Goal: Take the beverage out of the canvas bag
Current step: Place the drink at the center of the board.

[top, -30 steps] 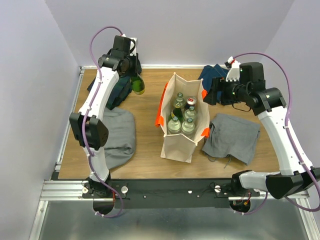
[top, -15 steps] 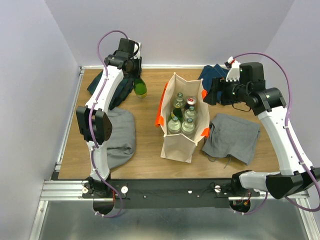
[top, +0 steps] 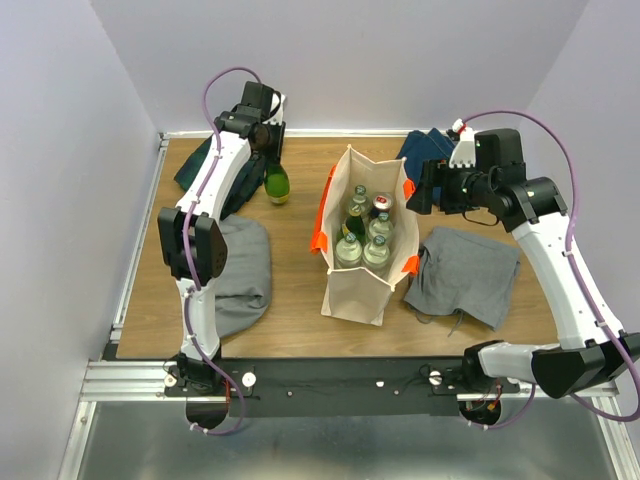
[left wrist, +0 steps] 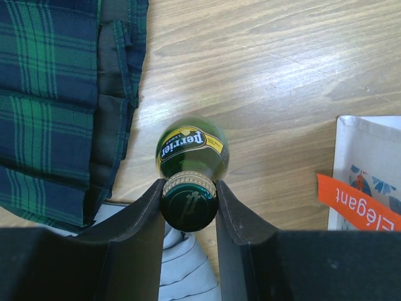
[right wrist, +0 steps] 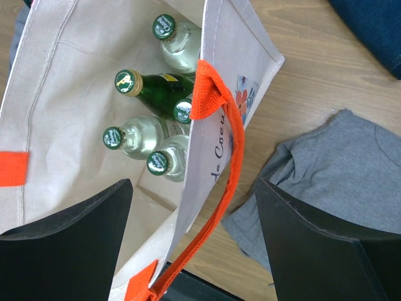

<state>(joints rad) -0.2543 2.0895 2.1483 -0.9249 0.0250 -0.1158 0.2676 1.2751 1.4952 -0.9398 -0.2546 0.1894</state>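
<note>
**Entry: one bottle out of the bag, held by the left tool**

Left tool [left wrist: 188, 204]: jaws closed on the capped neck of the green Perrier bottle [left wrist: 191, 145], one finger on each side of the cap. The bottle hangs upright beneath the tool, label toward the camera. It is at the far left of the table [top: 295, 310], just beside the plaid cloth [left wrist: 50, 94] and well apart from the bag. I cannot tell whether its base touches the wood.

Canvas bag [top: 355, 285]: standing upright at mid-table with its mouth open. Its orange handles hang over the left and right walls. More bottles [right wrist: 128, 81] stand inside, and the right wrist view shows five caps. One of these bottles is dark green and the others are clear.

Right tool [right wrist: 193, 188]: jaws apart and holding nothing. It hovers over the bag's right wall, with one finger above the interior and the other outside over the grey cloth [right wrist: 332, 163]. The wall's top edge and the orange handle [right wrist: 225, 182] run between the fingers. I cannot tell whether they touch the fabric.

Other items: a second grey cloth [top: 240, 270] lies at the left front of the table. A blue cloth [top: 425, 145] lies at the far right, behind the right tool.
</note>
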